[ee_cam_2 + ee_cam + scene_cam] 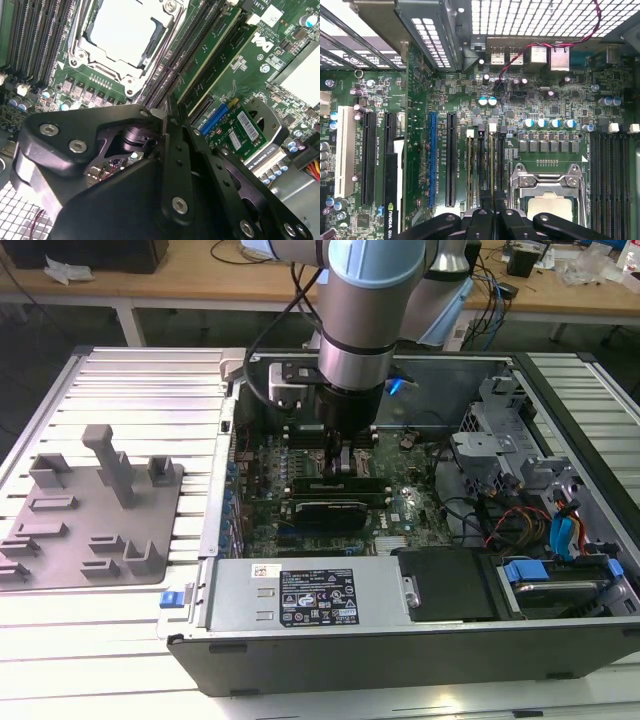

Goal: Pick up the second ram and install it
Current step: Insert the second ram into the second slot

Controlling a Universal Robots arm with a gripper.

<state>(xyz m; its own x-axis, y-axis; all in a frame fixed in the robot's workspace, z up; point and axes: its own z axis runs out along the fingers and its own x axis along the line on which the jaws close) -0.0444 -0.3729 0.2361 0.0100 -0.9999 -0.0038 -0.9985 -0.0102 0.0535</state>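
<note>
Claw [345,462] noted at 12 o'clock from power supply [300,602], tips hidden. Fingers [506,216] seen pressed together over ram [492,165]; contact obscured.

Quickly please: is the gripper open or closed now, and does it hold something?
Gripper: closed, low over the memory slots beside the processor socket; whether something thin is pinched between the fingers cannot be told.
</note>
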